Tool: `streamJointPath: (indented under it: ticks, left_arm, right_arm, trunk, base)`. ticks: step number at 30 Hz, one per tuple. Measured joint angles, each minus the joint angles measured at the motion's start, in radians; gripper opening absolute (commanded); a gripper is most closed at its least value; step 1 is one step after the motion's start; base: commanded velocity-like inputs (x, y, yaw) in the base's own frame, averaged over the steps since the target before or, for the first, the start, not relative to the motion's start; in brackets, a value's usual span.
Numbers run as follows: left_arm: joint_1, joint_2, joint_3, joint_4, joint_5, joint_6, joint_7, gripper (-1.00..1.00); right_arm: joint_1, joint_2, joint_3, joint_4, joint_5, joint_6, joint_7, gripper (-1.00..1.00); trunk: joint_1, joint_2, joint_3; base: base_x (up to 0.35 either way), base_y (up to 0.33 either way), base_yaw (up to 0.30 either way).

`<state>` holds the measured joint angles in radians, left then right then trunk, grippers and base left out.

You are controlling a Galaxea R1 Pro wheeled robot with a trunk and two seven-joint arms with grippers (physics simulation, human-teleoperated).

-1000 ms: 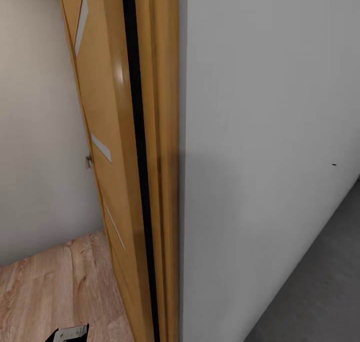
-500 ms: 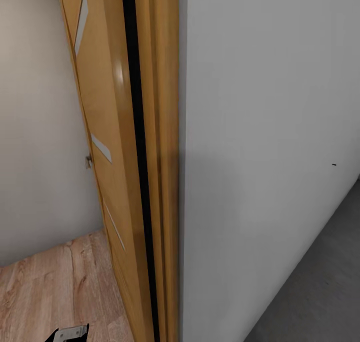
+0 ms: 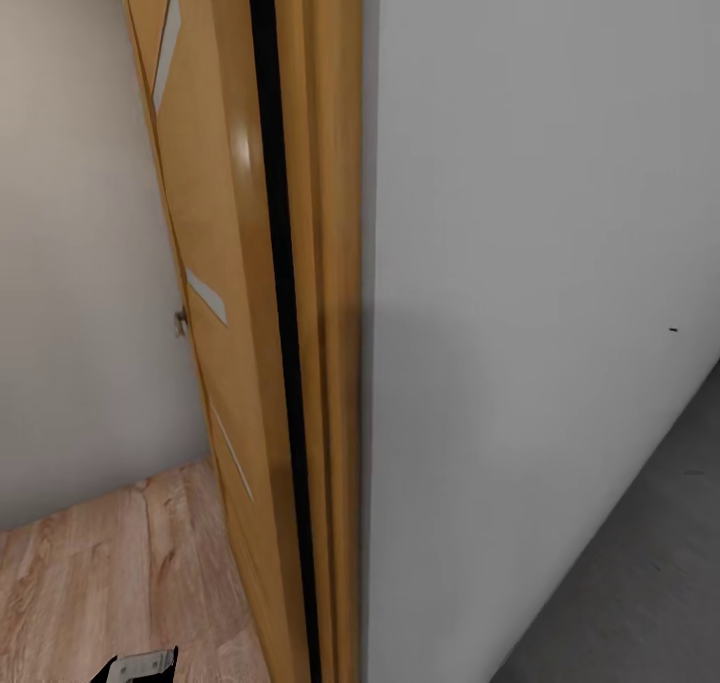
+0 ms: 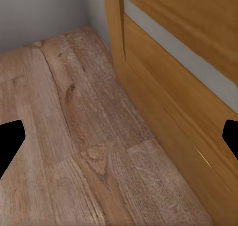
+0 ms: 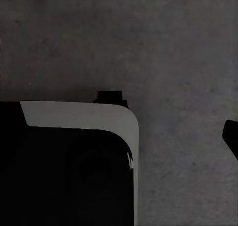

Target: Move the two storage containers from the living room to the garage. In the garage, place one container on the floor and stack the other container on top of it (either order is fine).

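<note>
A doorway seen from the head camera: an open wooden door (image 3: pixel 215 293) with slim pale inlaid strips stands edge-on beside its matching frame (image 3: pixel 335 343), a dark gap running between the two; a small metal handle (image 3: pixel 181 321) juts from the door's far face; left of the door a cream wall (image 3: pixel 70 293) meets a light wood-plank floor (image 3: pixel 120 563), while right of the frame a plain pale grey wall (image 3: pixel 530 263) runs down to the floor (image 3: pixel 640 583) of dark grey rough concrete at the lower right corner; a small piece of the robot's black and grey body (image 3: pixel 135 666) pokes in at the bottom edge over the planks; the left wrist camera looks down on the same plank floor (image 4: pixel 74 137) where it meets the foot of the door (image 4: pixel 183 87), with the left end effector (image 4: pixel 119 137) spread wide, its dark fingertips (image 4: pixel 9 141) at opposite edges of the picture and nothing between them; the right wrist camera looks down on grey concrete (image 5: pixel 173 47), with part of the robot's black base and its pale grey rounded trim (image 5: pixel 84 114) below; one dark fingertip (image 5: pixel 231 137) of the right end effector shows at the picture's edge, and whether that end effector is wide or narrow cannot be told; the storage containers are not in sight.
</note>
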<state>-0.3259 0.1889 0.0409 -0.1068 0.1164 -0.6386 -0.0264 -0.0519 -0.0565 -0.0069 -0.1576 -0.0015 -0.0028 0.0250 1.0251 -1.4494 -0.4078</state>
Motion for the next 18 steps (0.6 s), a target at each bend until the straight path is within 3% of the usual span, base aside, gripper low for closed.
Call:
streamJointPath:
  ticks: [7,18]
  left_arm:
    - [0.0,0.0,0.0,0.0,0.0,0.0,0.0,1.0]
    - [0.0,0.0,0.0,0.0,0.0,0.0,0.0,1.0]
  right_arm:
    - [0.0,0.0,0.0,0.0,0.0,0.0,0.0,1.0]
    - [0.0,0.0,0.0,0.0,0.0,0.0,0.0,1.0]
  trunk:
    - [0.0,0.0,0.0]
    - [0.0,0.0,0.0]
  base:
    - [0.0,0.0,0.146]
    - [0.0,0.0,0.025]
